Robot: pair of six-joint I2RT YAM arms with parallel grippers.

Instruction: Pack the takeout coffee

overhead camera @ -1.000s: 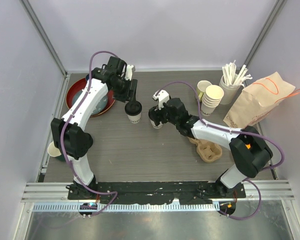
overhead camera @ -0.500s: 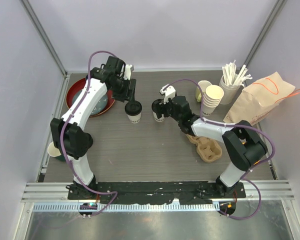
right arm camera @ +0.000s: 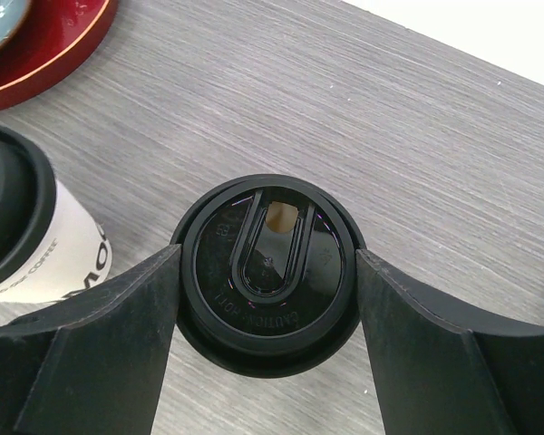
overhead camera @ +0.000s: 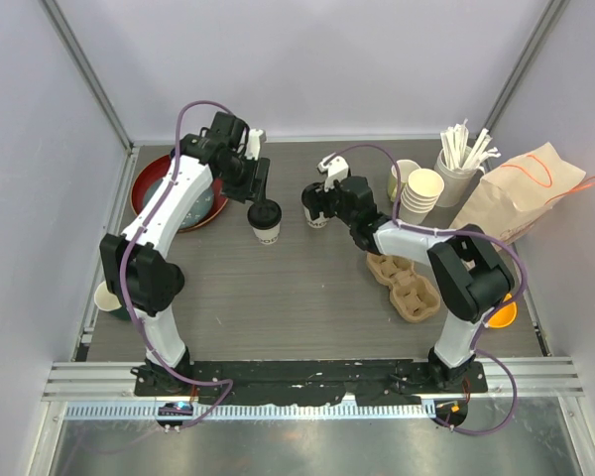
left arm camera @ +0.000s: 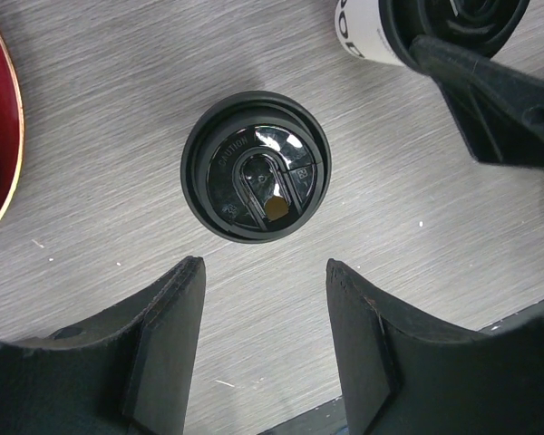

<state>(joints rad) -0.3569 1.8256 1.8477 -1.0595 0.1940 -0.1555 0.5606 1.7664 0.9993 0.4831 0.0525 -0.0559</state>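
Toward the far edge of the worktop, roughly midway between the left and right edges, the two takeout coffees stand close together but not touching. The left lidded cup [overhead camera: 265, 218] is free and upright, just off the red tray [overhead camera: 142, 178] that fills the far-left corner. The left gripper [left arm camera: 265, 272] hangs right above it with its fingers spread wide. From the wrist cam the black lid sits just past the fingertips [left arm camera: 186, 281] rather than between them, so it's got nothing in its grasp.

The right lidded cup [overhead camera: 316, 210] is the one being held. The right gripper [right arm camera: 265, 272] has a finger pressed against each side of it just under the lid rim, and the lid faces up at the camera with the sip hole showing. Can't really tell if that cup's base is on the wood or a bit off it.

Over toward the right edge, a cardboard cup carrier [overhead camera: 409, 290] lies flat beside the right arm. The far-right corner has a stack of bare paper cups [overhead camera: 422, 193], a yellow-green mug [overhead camera: 402, 177] just behind it, a holder of white stirrers [overhead camera: 461, 159], and a brown paper bag [overhead camera: 506, 208] against the right edge.
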